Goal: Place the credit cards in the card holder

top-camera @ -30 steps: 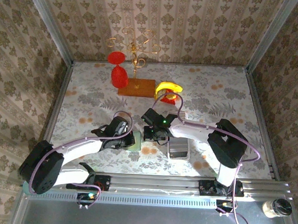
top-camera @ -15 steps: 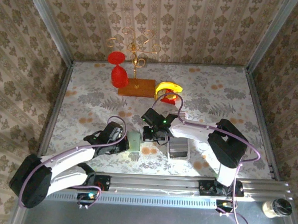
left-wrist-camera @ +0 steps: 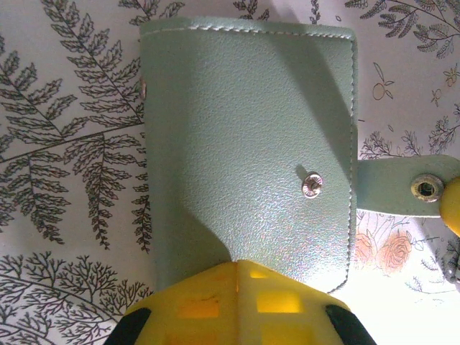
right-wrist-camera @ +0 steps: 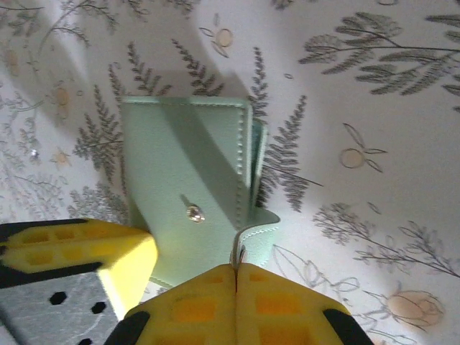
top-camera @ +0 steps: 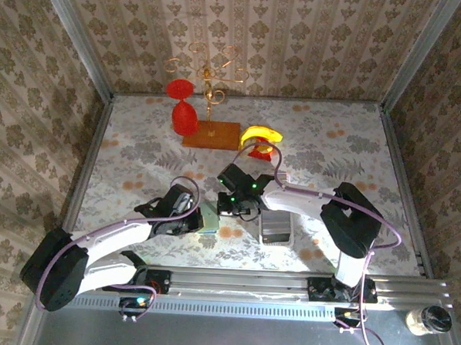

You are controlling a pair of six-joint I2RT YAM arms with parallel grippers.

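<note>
- The card holder [top-camera: 209, 218] is a sage-green soft wallet. It lies flat on the fern-print table [top-camera: 340, 155], down at 6 o'clock of the tabletop in the overhead view, close to the front rail and right between the two grippers.
- The left gripper [top-camera: 195, 218] sits at the wallet's 9 o'clock overhead. In its own wrist view the yellow fingers [left-wrist-camera: 201, 305] are pressed together with no gap. They come in from 6 o'clock with the tips over the wallet's bottom edge. Nothing looks clamped between them. Resting on the leather or just above it — can't tell.
- The right gripper [top-camera: 229, 206] is at the wallet's 1 o'clock overhead and is squeezed tight too. In its wrist view the tips sit at 6 o'clock, right where the wallet's tab [left-wrist-camera: 392, 188] ends. Whether the tab is pinched or only tucked under the tips, I can't tell.
- In the left wrist view the tab sticks out at 3 o'clock, unsnapped — its socket is well clear of the stud [left-wrist-camera: 311, 185] on the cover.
- A long white tray [top-camera: 276, 225] sits at the wallet's 3 o'clock, just past the right gripper.
- Back at 12 o'clock there's a gold rack [top-camera: 209, 71] with a red wine glass [top-camera: 185, 117] hanging bowl-down, and a banana [top-camera: 261, 133] at the rack's 4 o'clock.
</note>
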